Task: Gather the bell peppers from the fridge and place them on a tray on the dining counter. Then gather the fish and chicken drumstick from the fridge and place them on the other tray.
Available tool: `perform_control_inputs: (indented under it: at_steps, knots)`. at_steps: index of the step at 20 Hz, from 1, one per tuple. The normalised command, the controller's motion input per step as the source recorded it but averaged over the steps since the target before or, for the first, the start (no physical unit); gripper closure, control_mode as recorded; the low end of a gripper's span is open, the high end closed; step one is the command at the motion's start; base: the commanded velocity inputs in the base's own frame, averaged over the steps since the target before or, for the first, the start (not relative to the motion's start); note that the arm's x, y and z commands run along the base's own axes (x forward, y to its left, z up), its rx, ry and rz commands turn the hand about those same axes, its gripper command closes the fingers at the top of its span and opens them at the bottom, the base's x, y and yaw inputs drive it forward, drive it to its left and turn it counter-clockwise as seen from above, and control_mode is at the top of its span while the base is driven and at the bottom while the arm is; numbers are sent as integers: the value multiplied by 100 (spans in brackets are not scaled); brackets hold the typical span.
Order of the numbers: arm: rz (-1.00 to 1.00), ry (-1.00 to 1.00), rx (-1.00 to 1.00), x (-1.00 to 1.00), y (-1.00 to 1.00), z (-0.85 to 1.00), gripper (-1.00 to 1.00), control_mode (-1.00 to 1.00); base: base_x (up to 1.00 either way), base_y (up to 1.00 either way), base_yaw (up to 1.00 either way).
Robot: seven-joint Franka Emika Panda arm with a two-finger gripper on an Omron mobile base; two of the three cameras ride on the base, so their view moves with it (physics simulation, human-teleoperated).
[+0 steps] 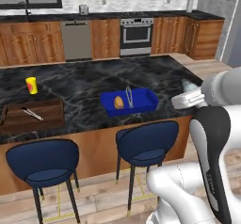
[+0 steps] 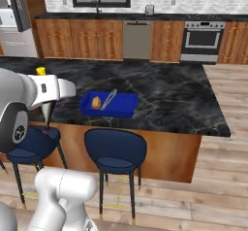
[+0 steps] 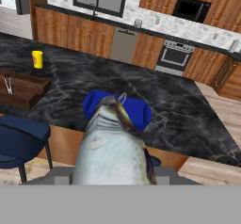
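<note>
I am holding a silvery grey fish (image 3: 115,143) lengthwise, filling the lower middle of my hand view. Beyond it, mid-frame, a blue tray (image 3: 136,111) is sitting on the dark marble counter (image 3: 188,110), carrying a browned drumstick (image 1: 118,102) at its left.

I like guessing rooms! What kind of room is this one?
A kitchen, most likely. There's an oven and a dishwasher set in wooden cabinets, and a dark stone counter with blue stools for sitting and eating.
</note>
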Motion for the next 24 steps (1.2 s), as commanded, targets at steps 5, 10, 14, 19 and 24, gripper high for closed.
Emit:
perform_control_inputs:
  at_steps: [5,10,14,19,24]
  knots:
    - [0,0,0,0,0,0,100,100,61,-23,0]
    - [0,0,0,0,0,0,100,100,39,-43,0]
    - [0,0,0,0,0,0,100,100,32,-50,0]
    - [0,0,0,0,0,0,100,100,46,-14,0]
    - [0,0,0,0,0,0,100,100,43,0,0]
